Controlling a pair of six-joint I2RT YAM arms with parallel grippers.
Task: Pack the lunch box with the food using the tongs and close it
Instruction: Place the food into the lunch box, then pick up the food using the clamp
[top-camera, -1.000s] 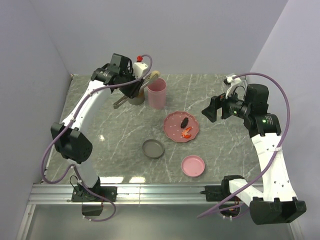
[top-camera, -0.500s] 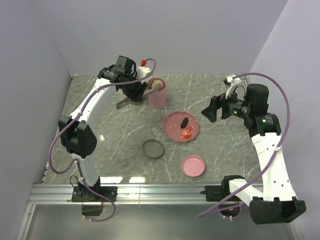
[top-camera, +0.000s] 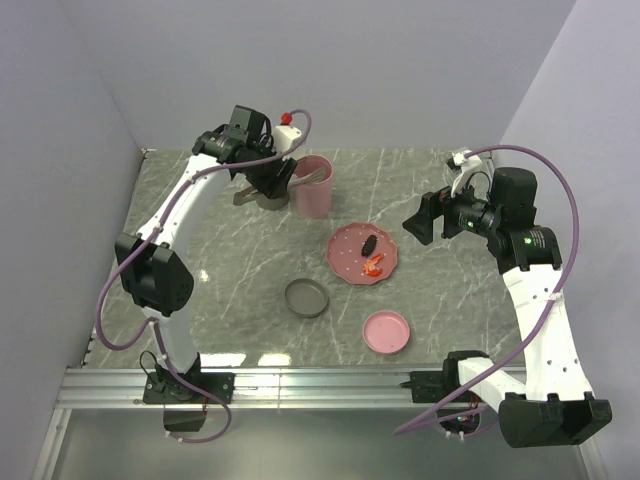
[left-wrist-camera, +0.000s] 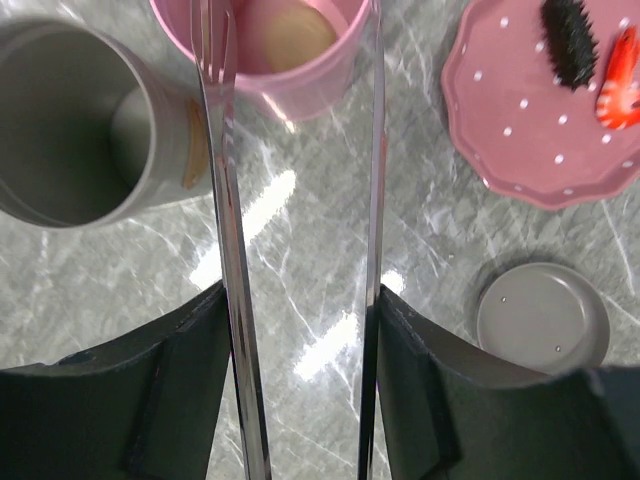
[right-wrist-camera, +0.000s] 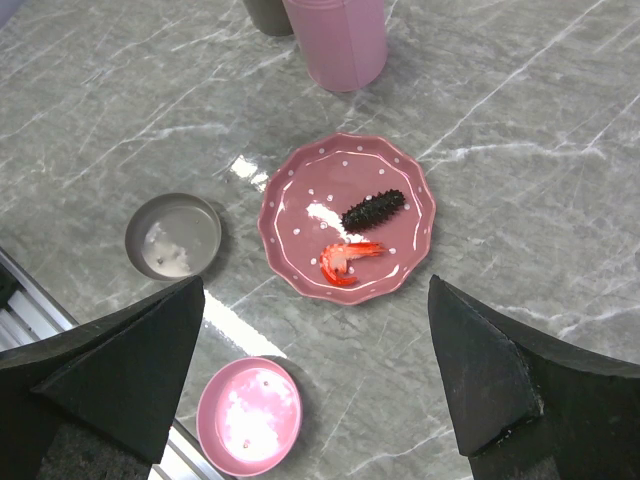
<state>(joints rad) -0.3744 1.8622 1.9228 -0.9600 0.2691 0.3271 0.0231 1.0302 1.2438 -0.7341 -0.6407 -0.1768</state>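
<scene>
Pink scalloped plate (right-wrist-camera: 290, 232) mid-frame, carrying a dark brown oblong piece (right-wrist-camera: 374, 209) and, just nearer, a red-orange shrimp-like piece (right-wrist-camera: 347, 260). Left of the plate, a grey lid (right-wrist-camera: 173, 236); nearer and left, a pink lid (right-wrist-camera: 248, 410). Beyond the plate, a pink cup (right-wrist-camera: 340, 40) with a grey cup (right-wrist-camera: 268, 12) beside it. Flanking the plate, right gripper (right-wrist-camera: 316, 290) fingers (right-wrist-camera: 110, 370) spread wide.

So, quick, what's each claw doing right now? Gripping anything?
Left gripper: part open on the tongs, one arm against each finger.
Right gripper: open, holding nothing.
</scene>
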